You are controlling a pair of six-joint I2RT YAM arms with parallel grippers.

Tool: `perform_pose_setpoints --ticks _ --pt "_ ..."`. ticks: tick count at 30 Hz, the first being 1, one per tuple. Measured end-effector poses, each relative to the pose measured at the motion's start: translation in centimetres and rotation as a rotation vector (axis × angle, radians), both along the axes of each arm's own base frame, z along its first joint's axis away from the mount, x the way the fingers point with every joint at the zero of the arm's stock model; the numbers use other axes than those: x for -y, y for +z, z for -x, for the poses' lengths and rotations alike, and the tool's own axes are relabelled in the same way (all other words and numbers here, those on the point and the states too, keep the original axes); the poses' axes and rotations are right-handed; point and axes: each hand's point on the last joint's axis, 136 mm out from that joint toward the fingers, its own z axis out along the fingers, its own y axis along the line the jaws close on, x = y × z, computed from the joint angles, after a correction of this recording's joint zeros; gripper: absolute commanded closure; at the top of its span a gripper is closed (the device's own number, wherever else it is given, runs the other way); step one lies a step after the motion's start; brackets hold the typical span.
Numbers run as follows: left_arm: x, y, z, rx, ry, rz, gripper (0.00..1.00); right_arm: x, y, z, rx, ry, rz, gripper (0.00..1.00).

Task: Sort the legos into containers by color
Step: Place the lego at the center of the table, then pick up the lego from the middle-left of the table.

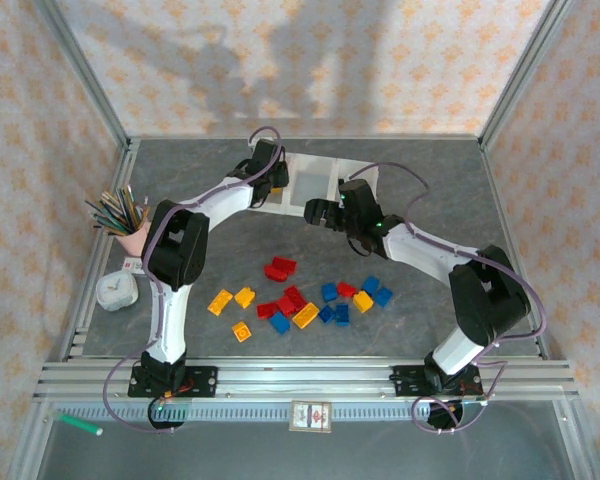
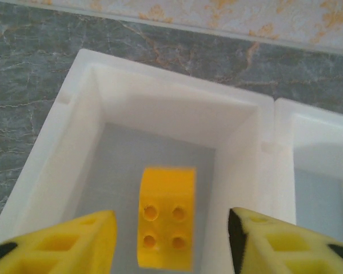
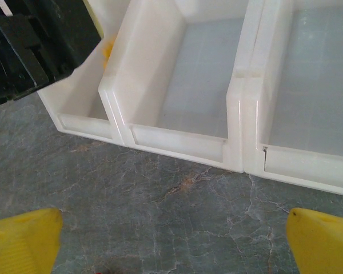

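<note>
The left gripper point(image 2: 171, 220) hangs over the tray's point(image 3: 177, 149) left box, fingers point(image 2: 74, 240) let go. One yellow brick point(image 2: 167, 200) lies inside, dots up, its longer side seemingly pointing at the tray's back wall. The middle and right boxes look bare. The right gripper point(image 3: 174, 222), wide and holding nothing, hangs before the tray. The loose bricks point(image 1: 300, 300) there are unsorted; most work is left.

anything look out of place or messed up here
Nothing looks broken or spilled. The one stray is a green pen lying beyond the rail at the near left, well away from the pink cup of pencils. The loose legos in the middle are simply not sorted yet.
</note>
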Motion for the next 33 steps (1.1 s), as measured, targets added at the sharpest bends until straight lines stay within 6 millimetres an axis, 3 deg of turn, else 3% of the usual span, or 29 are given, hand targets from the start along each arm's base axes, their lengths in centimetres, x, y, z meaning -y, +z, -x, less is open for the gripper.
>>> perform_pose_setpoints --ticks 9,16,18,20,24,30,33 --pt "0.4 2.3 1.5 -0.014 -0.047 0.033 0.32 0.2 0.6 0.5 0.004 0.026 0.027 0.00" --pt "-1.0 7.3 7.8 0.019 -0.078 0.106 0.30 -0.5 2.3 2.2 0.010 0.066 0.015 0.00" --pt "-1.8 7.8 9.9 0.019 -0.072 0.114 0.29 -1.1 2.5 3.1 0.007 0.092 0.008 0.01" --pt "-2.6 7.2 12.0 -0.004 -0.061 0.117 0.29 -1.8 2.4 4.2 -0.002 0.119 0.007 0.00" --pt "-3.8 3.7 17.1 -0.110 -0.038 0.087 0.28 -3.2 1.0 6.7 -0.051 0.176 0.015 0.00" --pt "-4.2 -0.3 24.3 -0.247 -0.036 0.051 0.28 -4.5 -1.5 10.6 -0.131 0.232 0.028 0.00" --pt "-4.1 -1.2 26.6 -0.282 -0.032 0.050 0.27 -5.3 -2.1 12.1 -0.154 0.255 0.029 0.00"
